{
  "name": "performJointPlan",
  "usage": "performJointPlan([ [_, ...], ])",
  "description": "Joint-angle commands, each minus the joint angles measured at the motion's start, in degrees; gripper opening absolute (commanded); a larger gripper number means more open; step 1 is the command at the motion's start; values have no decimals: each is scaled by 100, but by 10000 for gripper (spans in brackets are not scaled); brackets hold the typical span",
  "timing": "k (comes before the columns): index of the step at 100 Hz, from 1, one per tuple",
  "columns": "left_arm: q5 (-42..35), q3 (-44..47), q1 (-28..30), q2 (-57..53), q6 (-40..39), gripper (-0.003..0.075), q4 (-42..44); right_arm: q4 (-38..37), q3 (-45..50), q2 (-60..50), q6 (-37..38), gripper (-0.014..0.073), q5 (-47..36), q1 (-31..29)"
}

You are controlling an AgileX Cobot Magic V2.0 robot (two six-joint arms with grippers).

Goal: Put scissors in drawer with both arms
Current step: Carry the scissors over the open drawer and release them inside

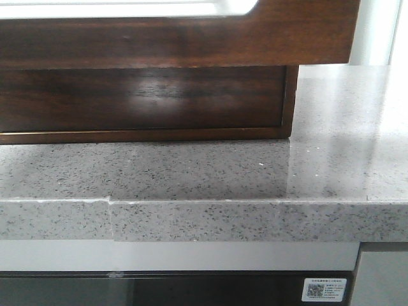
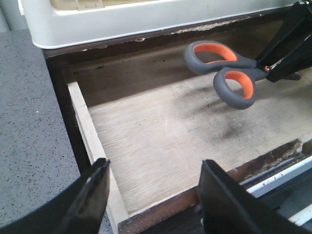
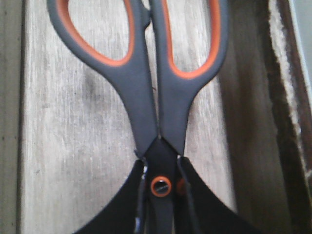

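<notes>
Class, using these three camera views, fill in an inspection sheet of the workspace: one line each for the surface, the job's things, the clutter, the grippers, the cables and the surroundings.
Surface: grey speckled stone counter, glossy, with a joint line in its front edge.
Job's things: drawer pulled open, its pale wooden floor bare; scissors with grey and orange handles held above the floor, not yet set down.
Clutter: nothing seen.
Grippers: right gripper shut on the scissors near the pivot screw; left gripper open at the drawer's front edge, holding nothing.
Cables: nothing seen.
Surroundings: white tray above the drawer's back; dark appliance front with a label below the counter.
</notes>
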Motion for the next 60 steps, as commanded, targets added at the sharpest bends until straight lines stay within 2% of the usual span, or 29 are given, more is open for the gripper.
performJointPlan([
  [1, -427, -193, -41, 11, -59, 388, -168, 67, -150, -114, -15, -18, -156, -17],
  [7, -427, -193, -41, 11, -59, 388, -168, 67, -150, -114, -15, 30, -156, -17],
  [24, -427, -193, -41, 11, -59, 388, -168, 67, -162, -172, -15, 241, -156, -17],
  [37, -404, -193, -41, 11, -59, 388, -168, 109, -162, -384, 105, 256, -141, -17],
  [60, -383, -193, -41, 11, -32, 388, -110, 109, -162, -1154, 897, 253, 444, -17],
])
